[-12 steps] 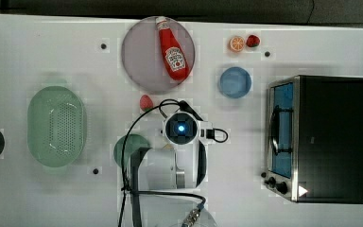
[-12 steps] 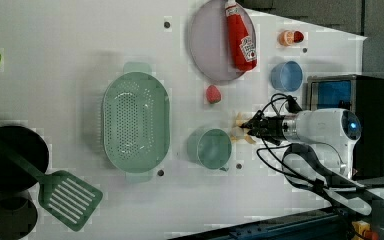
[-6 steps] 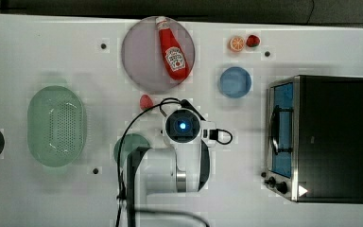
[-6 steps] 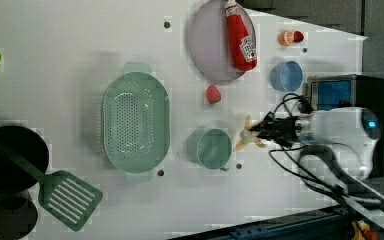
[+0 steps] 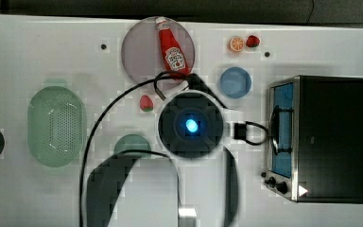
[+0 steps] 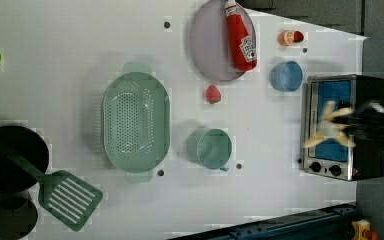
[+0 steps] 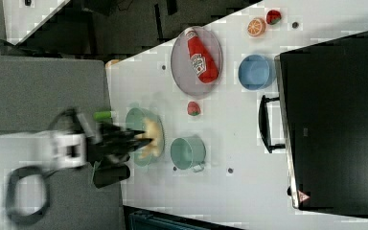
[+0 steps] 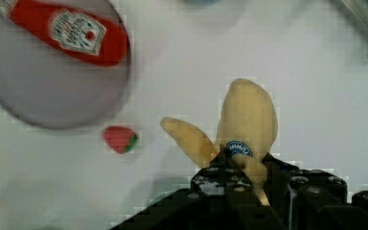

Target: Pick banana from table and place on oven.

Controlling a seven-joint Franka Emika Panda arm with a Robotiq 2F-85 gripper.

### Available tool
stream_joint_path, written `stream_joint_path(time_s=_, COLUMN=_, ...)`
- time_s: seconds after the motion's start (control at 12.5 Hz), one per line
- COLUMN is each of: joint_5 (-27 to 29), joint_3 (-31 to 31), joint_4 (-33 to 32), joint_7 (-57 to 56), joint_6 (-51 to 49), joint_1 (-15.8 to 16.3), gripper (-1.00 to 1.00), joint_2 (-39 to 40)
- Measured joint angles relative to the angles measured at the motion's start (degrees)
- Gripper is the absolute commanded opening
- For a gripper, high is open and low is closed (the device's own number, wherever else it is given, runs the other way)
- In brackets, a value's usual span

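Gripper first: I see its jaws nearly closed around the banana, which hangs clear above the white table, and in the left view the fruit shows in front of the oven door. From the top view I make out the oven at the top view's right, the grey plate under the ketchup bottle, then the blue bowl and a strawberry.
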Motion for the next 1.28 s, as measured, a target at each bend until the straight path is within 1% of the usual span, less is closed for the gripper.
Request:
stream_joint_path(time_s=0.16, joint_5=1.0, joint_3=-3.5, joint_4=8.6, joint_7=-0.2, joint_6=-5.3, joint_1=0.5, gripper=-0.58, joint_2=-2.6)
stream_joint_path(time_s=0.24, joint_5=0.7, joint_3=-6.4, joint_4=11.7, joint_7=-0.3, joint_6=-5.7, joint_1=1.2, gripper=-0.58, joint_2=-2.7)
stream_joint_path(time_s=0.32, joint_5=-0.2, joint_3=-9.2, joint_4=14.1, joint_7=-1.6, joint_6=-5.5, joint_1=1.2, gripper=-0.58, joint_2=-2.0)
stream_joint_path(time_s=0.4, joint_5=-1.5, joint_3=-12.5, joint_4=17.1, joint_7=-4.4, joint_6=-5.3, joint_1=1.4, gripper=-0.58, joint_2=0.1)
stream_joint_path(time_s=0.48, joint_5=-1.5, joint_3=-15.8, joint_4=19.4, joint_7=-8.1, joint_6=-5.7, joint_1=0.9, gripper=-0.58, joint_2=3.2)
stream_joint_path(time_s=0.56, joint_5=-1.6, joint_3=-18.6, joint_4=20.6, joint_7=-12.3, joint_6=-5.8, joint_1=-0.2, gripper=-0.58, joint_2=6.6)
stream_joint_path(time_s=0.8, joint_5=-1.4, joint_3=-27.9, joint_4=20.5, joint_7=-24.5, joint_6=-4.1, joint_1=-1.7, gripper=-0.58, joint_2=18.1)
stream_joint_path(time_s=0.88, joint_5=-0.7, joint_3=-30.4, joint_4=19.3, joint_7=-28.8, joint_6=-1.2, joint_1=-2.2, gripper=-0.58, joint_2=21.7)
stream_joint_path(time_s=1.04, joint_5=-0.7, joint_3=-34.1, joint_4=17.0, joint_7=-37.4, joint_6=0.7, joint_1=-2.5, gripper=-0.58, joint_2=27.4)
stream_joint_path(time_s=1.2, joint_5=-1.2, joint_3=-37.1, joint_4=16.7, joint_7=-44.3, joint_6=1.7, joint_1=-2.6, gripper=-0.58, joint_2=31.4)
stream_joint_path(time_s=1.28, joint_5=-1.1, joint_3=-37.6, joint_4=16.7, joint_7=-46.5, joint_6=3.1, joint_1=-2.9, gripper=-0.49, joint_2=32.3)
